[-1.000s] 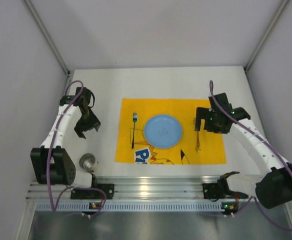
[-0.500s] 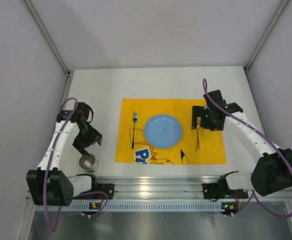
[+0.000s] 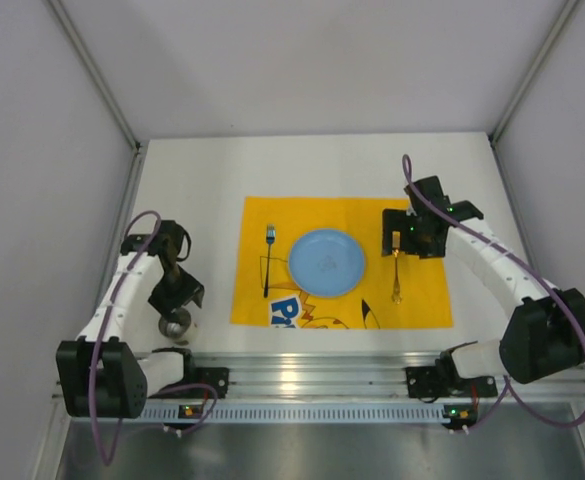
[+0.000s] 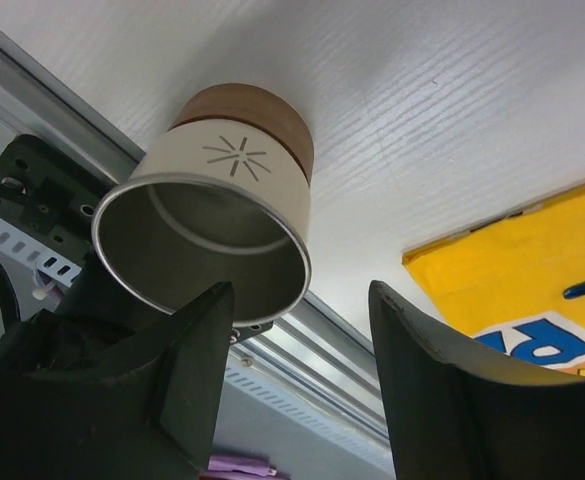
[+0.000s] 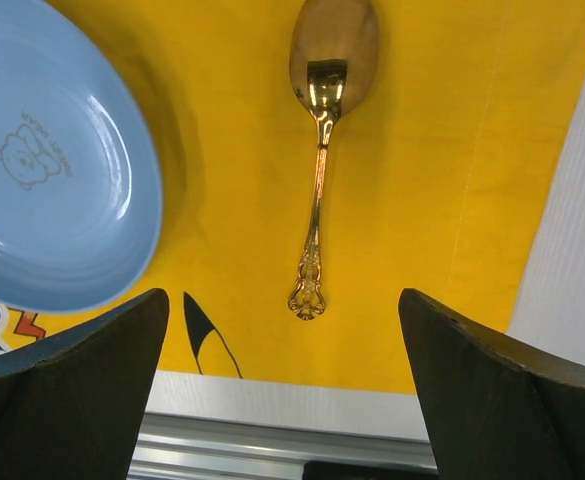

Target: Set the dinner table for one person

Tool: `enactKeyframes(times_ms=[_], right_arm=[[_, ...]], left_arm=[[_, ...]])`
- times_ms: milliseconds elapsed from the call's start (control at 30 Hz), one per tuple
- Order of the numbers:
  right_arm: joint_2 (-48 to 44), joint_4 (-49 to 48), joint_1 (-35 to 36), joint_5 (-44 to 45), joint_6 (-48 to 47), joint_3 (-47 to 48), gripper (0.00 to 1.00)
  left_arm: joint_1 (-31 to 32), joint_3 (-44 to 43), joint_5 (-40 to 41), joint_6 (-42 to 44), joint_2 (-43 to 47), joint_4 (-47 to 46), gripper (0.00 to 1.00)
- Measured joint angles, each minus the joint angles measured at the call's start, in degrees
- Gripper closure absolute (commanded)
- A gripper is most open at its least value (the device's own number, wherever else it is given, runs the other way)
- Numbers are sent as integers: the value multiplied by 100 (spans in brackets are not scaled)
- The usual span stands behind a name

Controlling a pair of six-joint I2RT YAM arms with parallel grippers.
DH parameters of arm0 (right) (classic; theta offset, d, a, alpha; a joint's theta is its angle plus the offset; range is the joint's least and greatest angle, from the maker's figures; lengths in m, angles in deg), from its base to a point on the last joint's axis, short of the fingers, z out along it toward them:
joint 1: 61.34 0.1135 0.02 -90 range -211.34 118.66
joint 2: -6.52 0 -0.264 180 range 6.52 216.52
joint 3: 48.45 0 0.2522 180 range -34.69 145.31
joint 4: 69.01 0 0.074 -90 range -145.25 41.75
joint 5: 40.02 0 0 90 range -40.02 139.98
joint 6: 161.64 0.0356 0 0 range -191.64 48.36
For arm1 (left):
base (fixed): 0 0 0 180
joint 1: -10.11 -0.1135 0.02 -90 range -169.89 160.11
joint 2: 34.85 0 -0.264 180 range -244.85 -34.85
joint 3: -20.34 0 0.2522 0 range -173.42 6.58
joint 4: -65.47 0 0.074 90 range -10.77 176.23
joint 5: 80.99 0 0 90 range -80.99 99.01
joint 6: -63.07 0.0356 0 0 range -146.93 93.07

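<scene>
On the white dinner table [image 3: 322, 165] lies a yellow placemat [image 3: 422, 305]. It carries a blue plate [image 3: 326, 262], a fork [image 3: 268, 258] to the plate's left and a gold spoon [image 3: 396, 278] to its right. A metal-lined cup [image 3: 175, 325] with a white wall and brown base stands left of the mat, near the front rail. My left gripper [image 3: 179, 303] hovers open just over the cup [image 4: 212, 225], whose rim sits by the left finger [image 4: 162, 390]; nothing is between the jaws. My right gripper [image 3: 404, 240] is open above the spoon [image 5: 318, 190], holding nothing.
A ridged aluminium rail [image 3: 302, 375] runs along the near edge, close to the cup. Grey wall panels [image 3: 32, 200] close in the left, right and far sides. The plate [image 5: 52, 170] lies just left of the right gripper's fingers.
The left gripper has swung back toward the near edge and now hangs right over the cup. The right gripper has shifted slightly toward the far end of the spoon.
</scene>
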Motion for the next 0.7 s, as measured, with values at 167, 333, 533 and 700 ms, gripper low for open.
enactKeyframes(times_ms=[167, 333, 533, 700], right_arm=[[17, 55, -17, 0, -7, 120, 0], [68, 94, -46, 13, -52, 389, 0], [142, 205, -68, -61, -92, 713, 0], [153, 9, -9, -1051, -103, 837, 0]], left_arm=[[0, 323, 140, 61, -271, -457, 74], [26, 341, 275, 267, -595, -804, 100], [448, -494, 444, 389, -942, -857, 100], [992, -1939, 450, 354, -1550, -1005, 100]])
